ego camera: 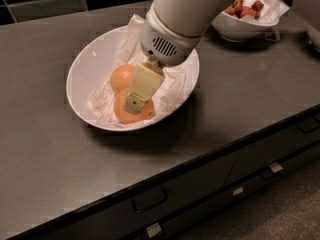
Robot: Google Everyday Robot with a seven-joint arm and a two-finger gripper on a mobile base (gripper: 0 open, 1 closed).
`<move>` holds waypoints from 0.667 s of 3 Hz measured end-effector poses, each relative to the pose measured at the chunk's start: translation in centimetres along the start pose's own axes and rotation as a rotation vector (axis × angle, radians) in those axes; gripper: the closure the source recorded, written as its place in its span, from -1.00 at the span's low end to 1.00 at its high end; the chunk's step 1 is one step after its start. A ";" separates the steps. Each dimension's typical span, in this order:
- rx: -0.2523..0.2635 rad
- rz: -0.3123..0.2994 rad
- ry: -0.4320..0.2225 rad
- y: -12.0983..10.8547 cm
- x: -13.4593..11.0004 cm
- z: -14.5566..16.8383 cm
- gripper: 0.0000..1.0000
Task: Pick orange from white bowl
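A kitchen, by the look of it: a long dark countertop (60, 149) runs above a row of dark drawers (192, 186) with pull handles, and dark wall tiles (45, 6) back it. Fruit sits out in serving dishes: the orange (125, 116) and a paler orange (121, 76) in the paper-lined white bowl (80, 74), and red fruit (245, 8) in a deeper bowl (235, 31). The gripper (134, 104) reaches down into the white bowl, at the orange.

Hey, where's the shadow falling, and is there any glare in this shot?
Camera view: the white bowl casts a dark shadow on the counter toward its front right; faint sheen on the counter at lower left, no harsh glare; the gripper, down in the bowl on the orange, covers part of it.
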State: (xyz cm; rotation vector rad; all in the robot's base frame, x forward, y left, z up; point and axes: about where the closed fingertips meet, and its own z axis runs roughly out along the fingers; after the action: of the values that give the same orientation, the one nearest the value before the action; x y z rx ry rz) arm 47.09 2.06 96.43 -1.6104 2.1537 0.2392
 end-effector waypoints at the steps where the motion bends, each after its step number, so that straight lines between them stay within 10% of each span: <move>1: 0.004 0.040 -0.018 0.0 -0.1 1.6 -0.64; 2: 0.028 0.081 -0.015 -0.2 0.1 2.6 -0.62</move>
State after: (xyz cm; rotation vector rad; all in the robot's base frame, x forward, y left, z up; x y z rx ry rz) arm 47.87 2.91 94.13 -1.5034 2.2033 0.2437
